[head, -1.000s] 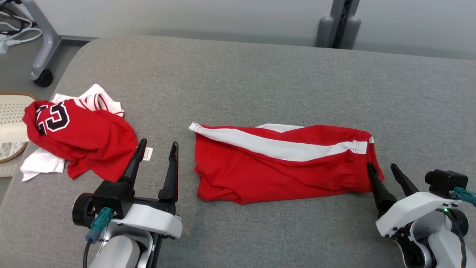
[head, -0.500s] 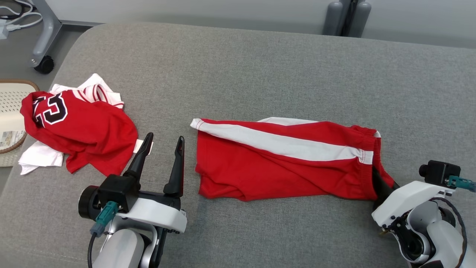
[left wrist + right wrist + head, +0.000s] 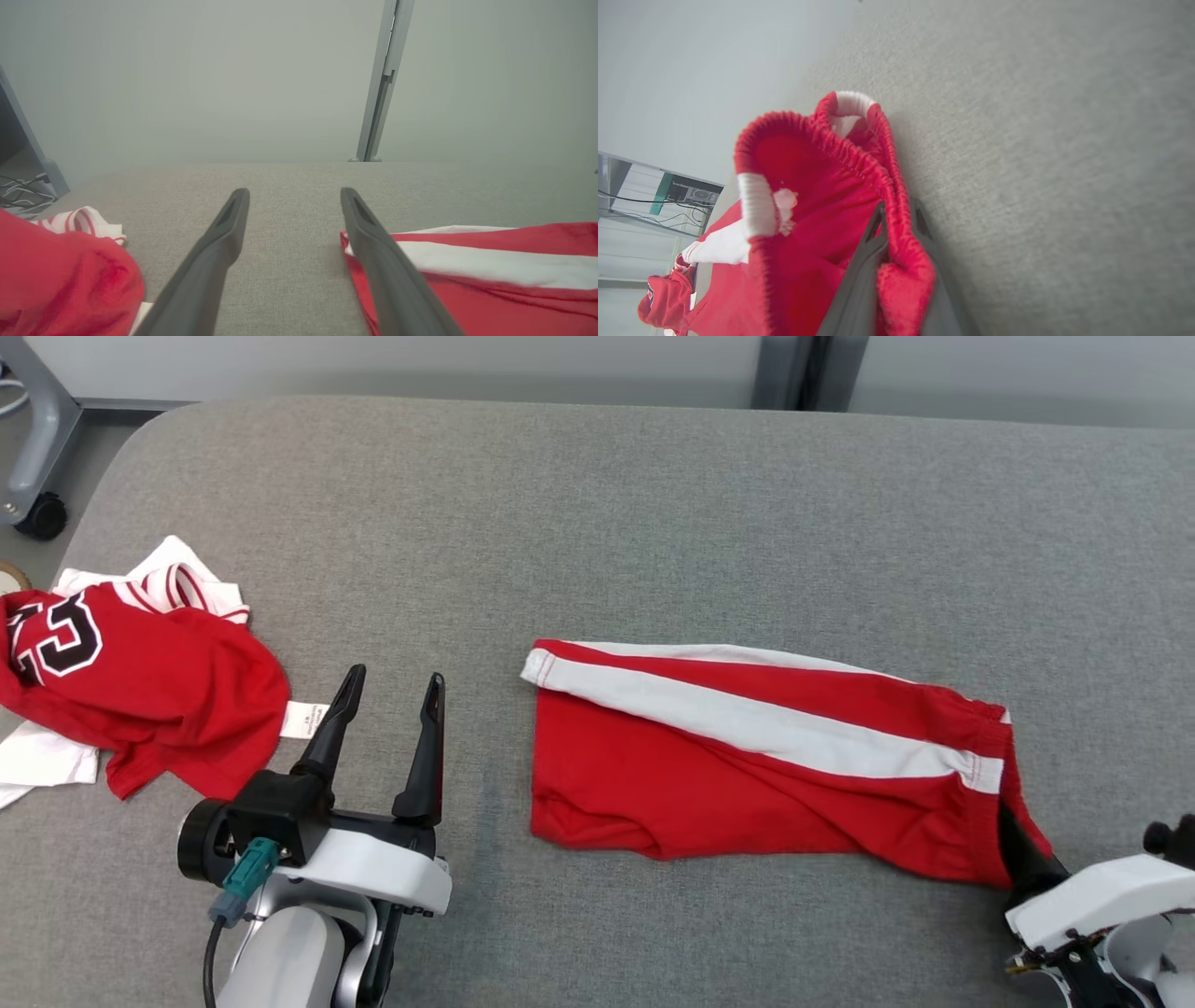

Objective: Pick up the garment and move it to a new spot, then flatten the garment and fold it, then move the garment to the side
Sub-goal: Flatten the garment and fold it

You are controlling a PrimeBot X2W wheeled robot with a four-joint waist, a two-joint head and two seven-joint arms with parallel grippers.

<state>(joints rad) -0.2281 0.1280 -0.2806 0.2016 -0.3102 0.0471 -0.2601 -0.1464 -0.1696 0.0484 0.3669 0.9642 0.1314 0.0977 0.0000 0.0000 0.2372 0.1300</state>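
Caster wheel (image 3: 39,515): black, on the floor off the desk's corner, far left of the garment and farther back.
Jersey heap (image 3: 159,700): a crumpled red top with a black-and-white number, lying over white cloth (image 3: 37,767), well apart from the garment on its left.
Label (image 3: 303,720): a small white tag sticking out of the heap on the side that faces the garment.
Left gripper (image 3: 395,675): just beside the garment's left end, between it and the heap. The jaws are spread wide with nothing between them, and the fingers point away from the robot. In the left wrist view one finger crosses the garment's hem corner; I cannot tell whether they touch.
Desk (image 3: 597,523): grey woven cloth top with a rounded corner, carrying the garment.
Garment (image 3: 747,775): red shorts with a white side stripe, lying lengthwise on the desk and mostly flat with a few creases. The white-trimmed leg hem is at the left end and the elastic waistband at the right end.
Right gripper (image 3: 899,207): at the garment's right end, jaws pinching the waistband. The red elastic edge runs between the two dark fingers (image 3: 859,280), and the waist opening gapes above them.
Post (image 3: 794,373): a grey upright behind the desk, beyond the garment.
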